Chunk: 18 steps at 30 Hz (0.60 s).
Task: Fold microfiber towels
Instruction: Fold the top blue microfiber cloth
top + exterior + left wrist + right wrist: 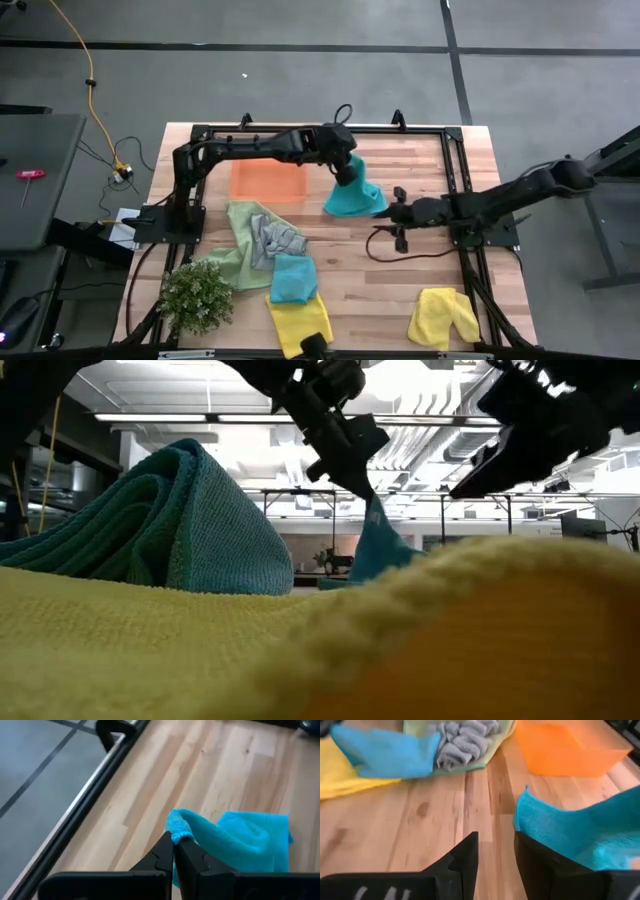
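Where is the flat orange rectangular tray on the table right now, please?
In the high view, the flat orange rectangular tray lies at the far left-centre of the wooden table, under the left arm, beside the lifted teal-blue microfiber towel.

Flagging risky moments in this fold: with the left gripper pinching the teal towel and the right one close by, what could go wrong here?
1. The left gripper holds the teal towel by only a small corner pinch, so the cloth may slip free.
2. The right gripper is open beside the towel's edge, apparently not around it, so closing may miss it.
3. The orange tray lies close; the hanging towel could drag onto it.
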Each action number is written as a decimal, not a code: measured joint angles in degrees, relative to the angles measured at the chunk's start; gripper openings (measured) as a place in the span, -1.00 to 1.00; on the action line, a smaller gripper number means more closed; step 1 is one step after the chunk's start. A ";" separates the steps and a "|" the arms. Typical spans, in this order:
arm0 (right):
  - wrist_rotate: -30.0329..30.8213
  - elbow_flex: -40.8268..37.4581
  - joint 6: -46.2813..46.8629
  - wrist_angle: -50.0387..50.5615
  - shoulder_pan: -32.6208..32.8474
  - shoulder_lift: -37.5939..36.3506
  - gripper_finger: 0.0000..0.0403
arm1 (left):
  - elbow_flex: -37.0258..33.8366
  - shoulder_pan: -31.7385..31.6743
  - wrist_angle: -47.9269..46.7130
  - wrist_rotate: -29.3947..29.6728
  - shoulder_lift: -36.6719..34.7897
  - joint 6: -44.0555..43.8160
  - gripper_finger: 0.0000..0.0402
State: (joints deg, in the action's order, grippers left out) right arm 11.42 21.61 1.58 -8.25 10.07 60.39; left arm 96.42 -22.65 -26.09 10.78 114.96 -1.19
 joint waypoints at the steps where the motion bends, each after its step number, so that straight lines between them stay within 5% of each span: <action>1: 0.04 -0.02 -0.59 -2.02 0.00 2.14 -0.42 | 0.00 0.12 -0.16 -0.12 0.00 0.72 -1.00; 12: 4.50 0.21 -13.22 -33.78 -2.69 26.31 -0.42 | 0.00 1.42 -1.33 0.17 0.00 3.35 -1.00; 18: 4.59 5.76 -13.87 -35.63 -5.53 35.96 -0.42 | 0.00 1.33 -1.72 0.29 0.00 3.36 -1.00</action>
State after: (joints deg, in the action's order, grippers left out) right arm 16.01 27.37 -12.29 -43.88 4.53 96.36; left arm 96.42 -21.32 -27.82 11.07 114.96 2.17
